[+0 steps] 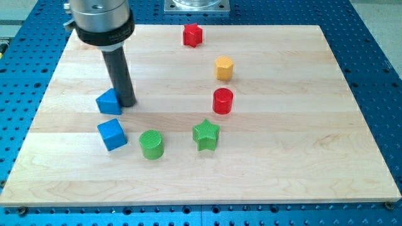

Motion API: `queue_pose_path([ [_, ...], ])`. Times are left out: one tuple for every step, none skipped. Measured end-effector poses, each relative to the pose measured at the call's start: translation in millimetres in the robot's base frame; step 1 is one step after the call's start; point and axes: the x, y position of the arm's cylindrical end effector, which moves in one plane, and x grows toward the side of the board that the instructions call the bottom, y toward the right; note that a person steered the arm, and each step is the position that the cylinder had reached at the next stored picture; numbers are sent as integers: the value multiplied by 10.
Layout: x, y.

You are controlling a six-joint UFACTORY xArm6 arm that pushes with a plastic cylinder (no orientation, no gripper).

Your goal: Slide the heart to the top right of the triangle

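My tip (127, 102) sits on the wooden board (301, 157) at the view's left, touching the right side of a blue block (108, 101) that looks like the triangle, though its shape is partly hidden by the rod. No gripper on this rig, just a bare rod, so nothing is held. Blue cube (112, 134) lies just below that block, apart from it. Green cylinder (151, 144) is to the right of the cube, near the view's bottom. Green star (206, 135) further right. Red cylinder (223, 101) sits above the star, yellow hexagon block (224, 68) above that. Red block (193, 35) near the view's top edge is a star, not the heart; it's well apart from the tip and the blue blocks. Blue perforated table (377, 56) surrounds the board.
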Motion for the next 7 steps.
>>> queue_pose_path([
  [-175, -40],
  [-942, 78],
  [-1676, 179],
  [-2334, 255],
  [-2418, 80],
  [-2422, -307],
  [-2423, -561],
])
